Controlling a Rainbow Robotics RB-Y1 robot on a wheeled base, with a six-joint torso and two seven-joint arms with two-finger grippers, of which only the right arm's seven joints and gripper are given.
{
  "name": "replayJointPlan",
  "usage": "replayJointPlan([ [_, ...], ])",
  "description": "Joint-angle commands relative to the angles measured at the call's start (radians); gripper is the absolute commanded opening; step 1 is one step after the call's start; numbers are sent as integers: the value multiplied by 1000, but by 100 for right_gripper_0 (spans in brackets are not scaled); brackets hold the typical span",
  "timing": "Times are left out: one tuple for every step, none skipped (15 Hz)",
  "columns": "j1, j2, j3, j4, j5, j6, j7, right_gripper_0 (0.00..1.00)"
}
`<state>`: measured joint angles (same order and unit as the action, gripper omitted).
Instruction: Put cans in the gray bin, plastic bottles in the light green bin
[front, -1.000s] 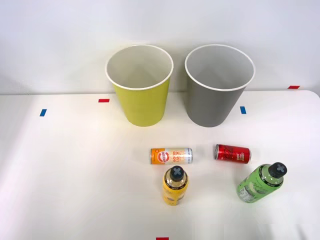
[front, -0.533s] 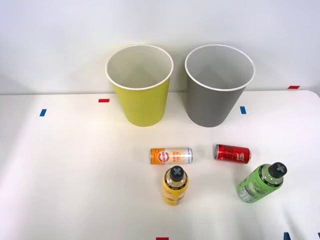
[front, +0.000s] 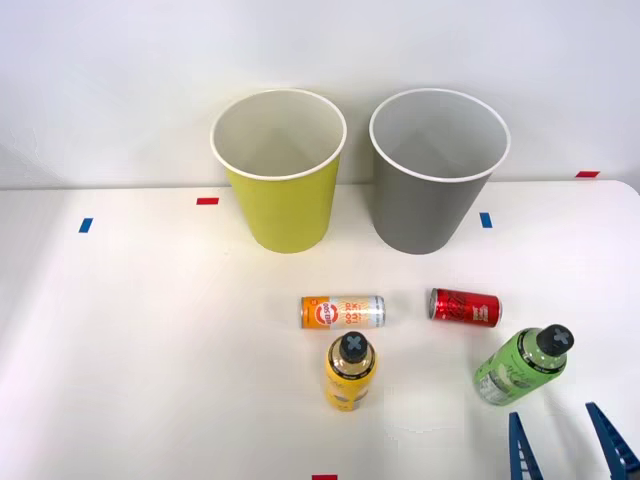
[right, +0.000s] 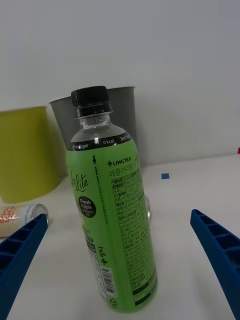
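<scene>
the right gripper (front: 565, 445) sits low at the near right edge of the table (front: 130, 340), just in front of the green bottle (front: 522, 365). its two blue fingers (front: 521, 450) are spread wide and hold nothing. in the wrist view the gripper (right: 120, 265) has the green bottle (right: 107, 210) standing between its fingers (right: 217, 252), close to them but not touching.

the green bottle stands up on the right side of the table. the yellow bottle (front: 350, 372) stands near the middle. both have dark caps.

the orange can (front: 343, 312) lies on its side just behind the yellow bottle. the red can (front: 465, 307) lies on its side too, to the right of the orange can and behind the green bottle.

the green bin (front: 279, 170) and the gray bin (front: 432, 170) stand side by side at the back of the table, green on the left, gray on the right. both bins are white inside.

small red and blue tape marks (front: 207, 201) are stuck on the table
</scene>
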<state>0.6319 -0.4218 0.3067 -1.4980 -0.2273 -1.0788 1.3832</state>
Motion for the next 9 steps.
replayJointPlan([
  [-77, -49, 8, 1, -1, 45, 22, 99],
  [-98, -61, 14, 1, -1, 48, 28, 99],
  [-112, -68, 18, 1, -1, 51, 31, 99],
  [-129, -74, 22, 1, -1, 51, 34, 99],
  [-143, -75, 22, 1, 0, 51, 40, 100],
  [-153, -75, 22, 1, 0, 51, 47, 99],
  [-158, -75, 20, 1, 0, 51, 53, 99],
  [-161, -77, 22, 1, 0, 51, 62, 99],
  [-163, -81, 20, 1, 0, 51, 71, 99],
])
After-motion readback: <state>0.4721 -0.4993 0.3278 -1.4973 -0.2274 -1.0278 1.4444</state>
